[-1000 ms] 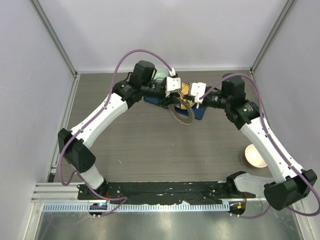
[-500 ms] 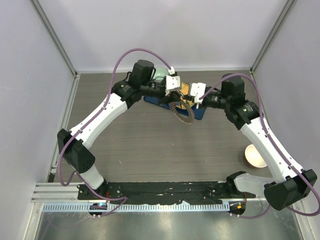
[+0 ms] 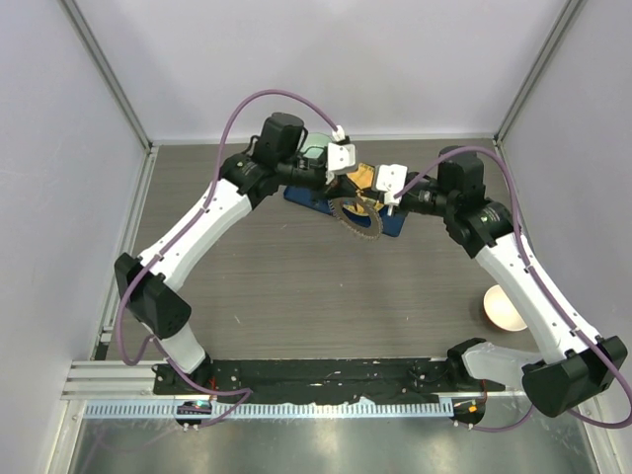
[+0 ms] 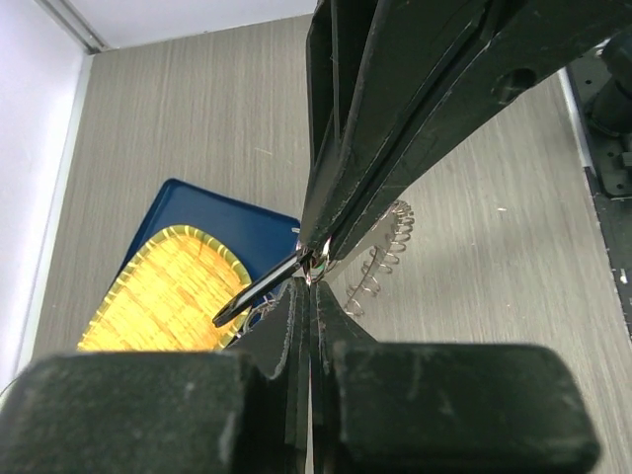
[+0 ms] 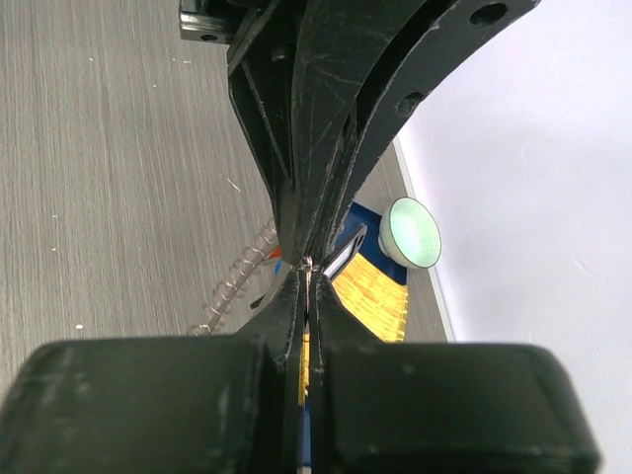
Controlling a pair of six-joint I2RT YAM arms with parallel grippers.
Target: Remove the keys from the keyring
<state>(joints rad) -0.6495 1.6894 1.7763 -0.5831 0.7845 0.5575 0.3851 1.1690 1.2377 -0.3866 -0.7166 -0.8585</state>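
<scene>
The keyring [image 3: 357,217], a wire ring fringed with silvery coils [image 4: 385,255], hangs between both grippers above the blue tray [image 3: 395,225]. My right gripper [image 3: 367,197] is shut on the ring's top edge, and its tips show in its own view [image 5: 308,267]. My left gripper [image 4: 312,283] meets it tip to tip, shut on thin shiny metal there. A dark-headed key [image 4: 255,296] sticks out sideways from that junction. In the top view my left gripper [image 3: 353,194] touches the right one. The keyring [image 5: 235,284] droops to the left in the right wrist view.
A yellow woven mat [image 4: 163,296] lies in the blue tray [image 4: 212,202]. A green bowl [image 5: 412,232] stands behind the tray near the back wall. A cream bowl [image 3: 504,308] sits at the right by the right arm.
My left gripper has closed from partly open onto the metal at the ring's top. The keyring still hangs at nearly the same tilt.
</scene>
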